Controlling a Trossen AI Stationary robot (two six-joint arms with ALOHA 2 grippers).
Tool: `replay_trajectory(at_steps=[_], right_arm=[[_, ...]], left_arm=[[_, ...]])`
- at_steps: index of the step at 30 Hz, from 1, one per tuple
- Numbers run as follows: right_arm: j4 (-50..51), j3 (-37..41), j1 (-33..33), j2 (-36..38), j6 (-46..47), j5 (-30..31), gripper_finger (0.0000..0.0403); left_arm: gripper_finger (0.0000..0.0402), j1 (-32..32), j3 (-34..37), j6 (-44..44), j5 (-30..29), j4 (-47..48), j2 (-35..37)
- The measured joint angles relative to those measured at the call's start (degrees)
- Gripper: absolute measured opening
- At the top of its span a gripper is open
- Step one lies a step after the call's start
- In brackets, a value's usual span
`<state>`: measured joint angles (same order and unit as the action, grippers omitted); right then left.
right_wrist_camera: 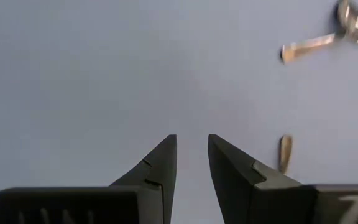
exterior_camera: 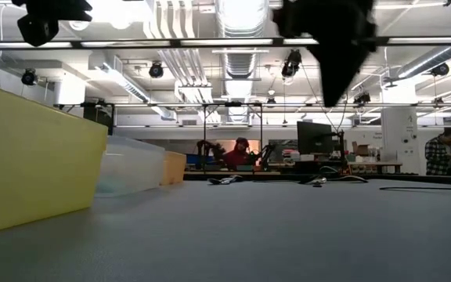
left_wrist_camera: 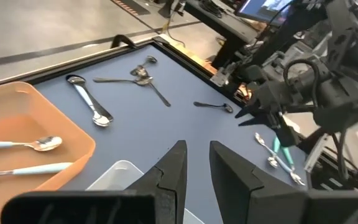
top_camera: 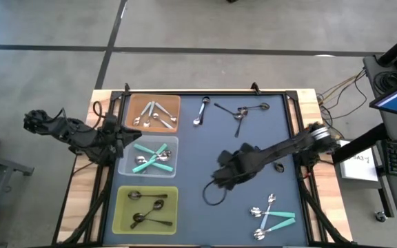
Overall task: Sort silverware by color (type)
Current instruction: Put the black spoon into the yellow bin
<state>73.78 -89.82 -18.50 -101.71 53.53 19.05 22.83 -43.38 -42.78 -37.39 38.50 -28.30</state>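
On the dark blue surface (top_camera: 185,172) stand three square trays in a column at the left side. The orange tray (top_camera: 133,103) holds about four spoons; from the left wrist view two of them have pale teal handles and the others I cannot count exactly. The clear tray (top_camera: 126,160) holds a small heap of teal-handled spoons (top_camera: 150,157), about three or four, crossing each other. The yellow-green tray (top_camera: 123,213) holds three dark spoons (top_camera: 147,207).

Loose on the surface lie more pieces. One silver spoon (top_camera: 201,111) lies overlapping a dark one near the far edge, just beside the orange tray. Next to it is a group of three dark spoons (top_camera: 241,111), touching in the middle. One small dark spoon (top_camera: 278,166) lies alone beside the right arm. Near the front right corner is a cluster of silver and teal spoons (top_camera: 271,213), three pieces.

The right gripper (right_wrist_camera: 191,158) hangs above bare surface in the middle, its fingers a little apart and holding nothing. The left gripper (left_wrist_camera: 194,162) waits above the trays at the left edge, its fingers also slightly apart and empty.
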Motion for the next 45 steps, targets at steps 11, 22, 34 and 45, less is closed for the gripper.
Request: replay_trajectory(at_steps=[11, 22, 34, 45], right_arm=[[-15.4, 38.0, 1.3, 23.1, 18.9, -7.5, 0.0088], [-18.5, 52.8, 2.8, 33.7, 29.1, -9.2, 0.0118], [-21.7, 60.3, 7.7, 34.1, 27.8, -10.3, 0.0132], [-26.6, 62.3, 8.4, 34.2, 26.8, -12.5, 0.0056]], left_arm=[[0.0052, 0.0, 0.0, -0.3, -6.7, -2.5, -4.1], [0.0052, -0.1, 0.0, 1.2, -18.2, -2.5, -3.3], [0.0052, -0.1, 0.0, 4.8, -22.7, -2.8, 1.5], [0.0052, -0.1, 0.0, 4.8, -22.7, -2.9, 2.5]])
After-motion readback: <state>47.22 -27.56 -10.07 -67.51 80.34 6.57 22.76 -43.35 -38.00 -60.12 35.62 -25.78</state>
